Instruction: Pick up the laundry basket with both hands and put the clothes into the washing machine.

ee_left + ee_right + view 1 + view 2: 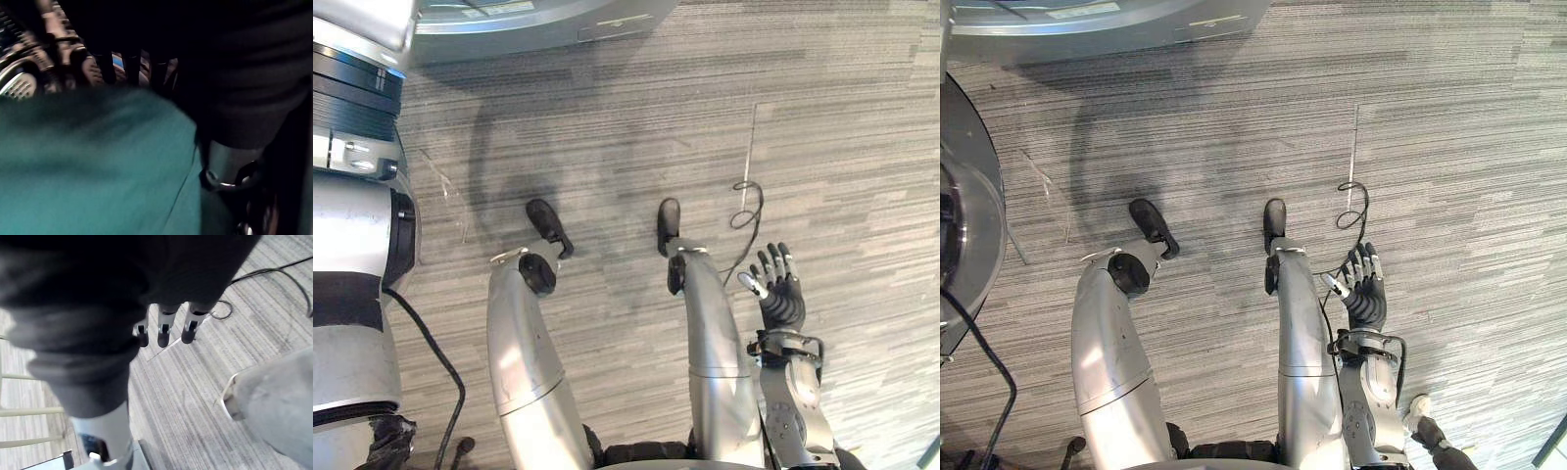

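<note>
Stretching across both eye views, the grey striped carpet floor point(842, 147) takes up most of the scene. A grey curved housing point(538, 24) runs along its far edge, on the robot's left.

In the left wrist view a teal cloth point(98, 171) lies pressed close against the camera. A row of dark upright bars point(132, 63) stands just beyond it, too dim to identify. The left robot hand point(225, 159) sits right beside this cloth, touching or nearly touching it. Whether it grips the cloth cannot be told.

The right robot hand point(781, 294) hangs low at the robot's right side above the bare carpet. It is released and holds nothing. Its fingers point(164, 335) point straight out over the floor in the right wrist view, with pale bars point(29, 411) off to one edge.
</note>
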Robot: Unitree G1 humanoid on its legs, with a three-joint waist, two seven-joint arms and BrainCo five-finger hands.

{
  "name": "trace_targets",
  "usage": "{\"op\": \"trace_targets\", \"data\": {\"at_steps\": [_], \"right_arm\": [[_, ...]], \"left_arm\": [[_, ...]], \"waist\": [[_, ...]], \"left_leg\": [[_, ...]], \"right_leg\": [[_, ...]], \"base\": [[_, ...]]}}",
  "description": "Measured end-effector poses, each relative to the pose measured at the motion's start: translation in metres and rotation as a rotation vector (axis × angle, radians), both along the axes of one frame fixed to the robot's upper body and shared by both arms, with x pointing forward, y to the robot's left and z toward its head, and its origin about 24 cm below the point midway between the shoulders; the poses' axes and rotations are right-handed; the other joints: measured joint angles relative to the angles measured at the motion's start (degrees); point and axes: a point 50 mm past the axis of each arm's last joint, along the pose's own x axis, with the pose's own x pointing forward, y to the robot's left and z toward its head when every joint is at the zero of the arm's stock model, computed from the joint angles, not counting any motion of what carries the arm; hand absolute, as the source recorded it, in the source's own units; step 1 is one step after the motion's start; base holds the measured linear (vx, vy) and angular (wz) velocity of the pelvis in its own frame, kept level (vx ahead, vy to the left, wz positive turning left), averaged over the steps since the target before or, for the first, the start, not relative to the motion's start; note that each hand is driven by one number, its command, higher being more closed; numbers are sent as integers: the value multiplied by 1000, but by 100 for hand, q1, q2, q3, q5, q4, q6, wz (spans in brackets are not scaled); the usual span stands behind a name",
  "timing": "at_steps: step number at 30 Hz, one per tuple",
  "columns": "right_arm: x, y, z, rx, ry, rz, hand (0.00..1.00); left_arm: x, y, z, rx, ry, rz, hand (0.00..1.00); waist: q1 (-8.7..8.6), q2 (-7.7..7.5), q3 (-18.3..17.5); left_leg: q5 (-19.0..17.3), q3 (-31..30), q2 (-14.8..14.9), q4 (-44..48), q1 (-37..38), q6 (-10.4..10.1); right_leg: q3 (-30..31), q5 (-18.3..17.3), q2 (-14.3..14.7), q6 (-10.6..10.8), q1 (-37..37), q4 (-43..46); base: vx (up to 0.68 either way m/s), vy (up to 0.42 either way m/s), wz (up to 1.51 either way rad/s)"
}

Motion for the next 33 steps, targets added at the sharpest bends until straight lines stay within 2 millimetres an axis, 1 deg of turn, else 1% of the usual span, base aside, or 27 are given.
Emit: {"op": "trace_targets", "data": {"at_steps": [2,5,8,10,11,13,14,15,16,17,18,19,20,22,23,24,26,27,28,30,31,32,33], "right_arm": [[0,3,-1,28,1,12,0],[1,10,-2,48,2,34,0],[1,13,-2,69,3,44,0],[1,16,-3,74,6,55,0],[1,17,-3,76,7,57,0],[1,20,-3,84,5,65,0],[1,22,-3,90,7,69,0],[1,23,-3,93,7,71,0],[1,25,-3,93,13,77,0],[1,25,-4,93,20,79,0],[1,25,-5,94,24,78,0],[-2,25,-8,92,49,77,0],[-3,26,-11,89,64,79,0],[-8,29,-17,80,103,90,0],[-11,30,-22,64,131,95,0],[-11,30,-24,61,140,95,0],[-12,29,-32,25,178,90,0],[-12,28,-37,10,209,89,0],[-13,27,-40,-3,226,87,0],[-13,21,-54,-57,305,58,0],[-15,18,-59,-75,336,43,0],[-16,14,-63,-87,355,32,0],[-18,7,-73,-97,410,9,0]], "left_arm": [[1,-3,-1,44,-1,49,0],[5,-1,-2,33,4,82,0],[13,11,-2,-68,39,106,0],[18,20,-4,-190,79,51,0],[20,20,-6,-223,90,20,0],[30,22,-19,-349,158,-107,0],[39,25,-33,-427,206,-171,0],[44,28,-41,-463,229,-187,0],[56,34,-58,-564,296,-257,0],[68,40,-80,-677,367,-317,0],[74,44,-93,-725,401,-329,0],[86,51,-129,-855,486,-382,0],[90,53,-144,-906,516,-400,0],[97,60,-189,-1024,595,-424,0],[97,61,-219,-1068,642,-424,0],[95,60,-231,-1087,658,-426,0],[86,55,-281,-1155,726,-427,0],[78,48,-318,-1208,793,-417,0],[72,44,-334,-1230,822,-417,0],[41,28,-399,-1288,972,-382,0],[28,24,-420,-1309,1028,-359,0],[18,21,-433,-1319,1064,-346,0],[1,18,-459,-1334,1142,-307,0]], "waist": [[-10,0,0],[-24,0,0],[-26,-1,0],[-29,-2,-1],[-27,-2,-1],[-31,-3,-1],[-40,-3,-1],[-43,-3,-1],[-51,-3,-1],[-61,-3,-1],[-64,-3,-1],[-79,-3,-1],[-81,-7,-3],[-83,-13,-7],[-92,-15,-8],[-95,-16,-8],[-74,-16,-10],[-53,-19,-13],[-47,-18,-15],[56,-27,-30],[97,-46,-63],[125,-45,-89],[168,-53,-210]], "left_leg": [[-5,68,25,-26,5,14],[-3,93,62,-59,15,18],[-2,90,87,-70,26,18],[-2,82,108,-72,25,18],[-2,78,110,-74,23,18],[-1,52,107,-77,22,18],[-1,32,100,-76,24,18],[0,25,98,-76,25,18],[2,13,89,-76,32,18],[5,13,74,-77,64,21],[5,13,70,-79,92,21],[5,12,54,-107,220,20],[9,13,47,-127,285,13],[29,23,6,-223,536,-21],[99,55,-91,-438,805,-88],[147,52,-142,-548,929,-98],[334,67,-281,-989,1457,-207],[490,60,-399,-1307,1815,-245],[573,62,-473,-1486,2009,-261],[809,66,-712,-2185,2902,-402],[901,73,-804,-2421,3246,-428],[941,75,-860,-2584,3464,-471],[1045,72,-969,-2880,3857,-491]], "right_leg": [[33,76,10,30,4,-106],[42,137,14,31,22,-188],[38,147,35,19,22,-203],[31,147,68,19,23,-202],[28,147,81,19,24,-196],[-2,146,77,18,35,-184],[-30,145,74,17,39,-165],[-42,145,71,16,42,-159],[-66,143,60,14,45,-134],[-106,141,26,12,58,-88],[-134,138,7,7,80,-77],[-158,113,-14,-33,207,-78],[-162,109,-20,-39,263,-80],[-174,62,-50,-116,484,-99],[-207,42,-131,-142,710,-167],[-226,39,-162,-149,812,-215],[-327,35,-266,-214,1295,-444],[-399,28,-345,-268,1615,-582],[-444,14,-403,-292,1778,-640],[-561,-40,-541,-384,2573,-969],[-630,-66,-606,-422,2866,-1060],[-656,-81,-628,-437,3055,-1113],[-693,-102,-664,-451,3409,-1259]], "base": [[-4,63,-17],[0,59,-13],[5,36,-4],[10,29,-3],[0,0,0],[8,16,2],[12,24,4],[9,21,6],[11,30,9],[10,29,10],[11,28,16],[10,19,14],[17,21,18],[23,10,29],[24,-5,42],[27,-20,58],[43,-59,55],[65,-80,55],[91,-95,69],[131,-133,69],[133,-121,50],[126,-98,40],[129,-86,44]]}}
